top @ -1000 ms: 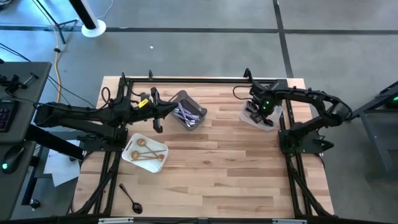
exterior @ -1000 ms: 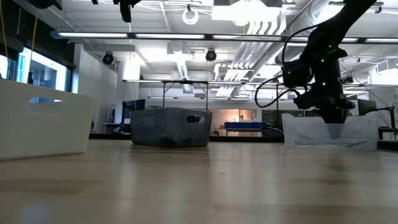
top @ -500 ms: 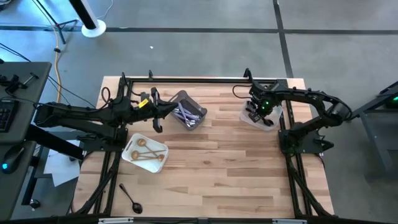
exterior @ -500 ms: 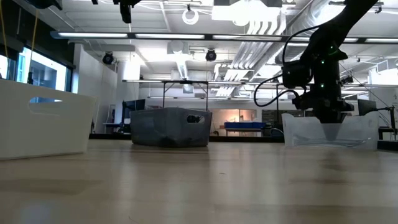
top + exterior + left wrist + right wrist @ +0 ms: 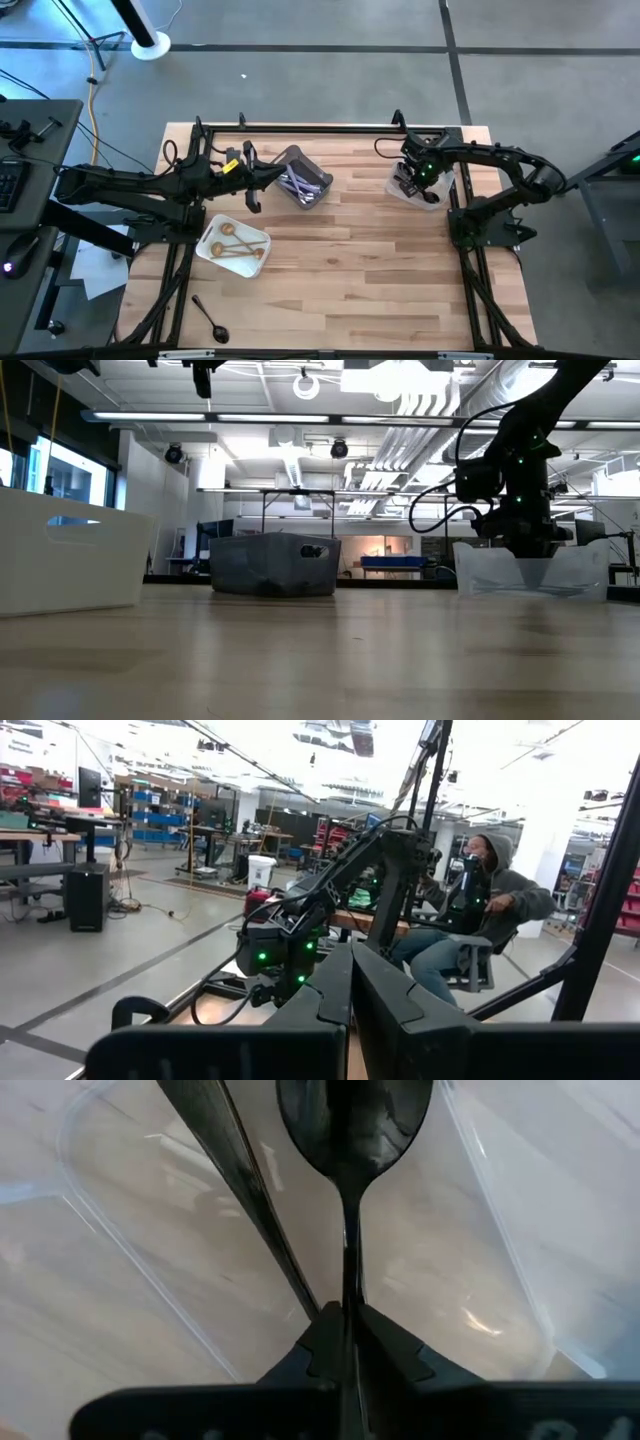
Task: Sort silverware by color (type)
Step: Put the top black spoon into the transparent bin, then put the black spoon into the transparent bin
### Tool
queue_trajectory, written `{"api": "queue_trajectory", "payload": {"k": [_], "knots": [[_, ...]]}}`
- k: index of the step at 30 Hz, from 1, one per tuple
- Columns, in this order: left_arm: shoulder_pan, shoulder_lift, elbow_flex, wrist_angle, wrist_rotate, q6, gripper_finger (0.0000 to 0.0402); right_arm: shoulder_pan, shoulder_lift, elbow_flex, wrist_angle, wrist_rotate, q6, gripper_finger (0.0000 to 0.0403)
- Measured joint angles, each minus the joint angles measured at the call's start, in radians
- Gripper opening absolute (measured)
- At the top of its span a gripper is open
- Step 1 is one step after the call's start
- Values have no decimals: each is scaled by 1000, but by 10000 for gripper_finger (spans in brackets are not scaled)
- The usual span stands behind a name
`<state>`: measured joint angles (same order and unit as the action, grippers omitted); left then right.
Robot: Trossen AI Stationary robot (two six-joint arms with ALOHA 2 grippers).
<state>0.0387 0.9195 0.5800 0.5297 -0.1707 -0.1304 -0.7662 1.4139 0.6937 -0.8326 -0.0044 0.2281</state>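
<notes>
One black spoon (image 5: 352,1125) pinched in right end effector (image 5: 408,182), now low in clear tub (image 5: 436,195), apparently not released. Left end effector (image 5: 252,180) shut, empty, beside grey bin (image 5: 322,181).

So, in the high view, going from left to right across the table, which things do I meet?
Black spoon → white tray with gold spoons → grey bin with lilac-handled cutlery → clear tub, with the right hand over it.
</notes>
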Motion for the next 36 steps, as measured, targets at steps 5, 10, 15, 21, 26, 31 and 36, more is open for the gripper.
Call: {"api": "queue_trajectory", "payload": {"k": [5,10,15,21,26,31,36], "knots": [[0,0,0,0,0,-26,0,0,2,0,2,-5,0,29],[0,0,0,0,0,-25,0,0,2,0,3,-32,0,53],[0,0,0,0,0,-25,0,1,2,0,3,-35,7,93],[0,0,0,0,0,-24,0,1,2,0,2,-32,7,136],[0,0,0,0,0,-23,0,1,1,0,2,-34,7,146],[0,0,0,0,0,-23,0,1,-24,-2,-3,-39,8,142],[0,0,0,-1,0,-23,0,1,-97,1,-22,-39,11,140]]}}
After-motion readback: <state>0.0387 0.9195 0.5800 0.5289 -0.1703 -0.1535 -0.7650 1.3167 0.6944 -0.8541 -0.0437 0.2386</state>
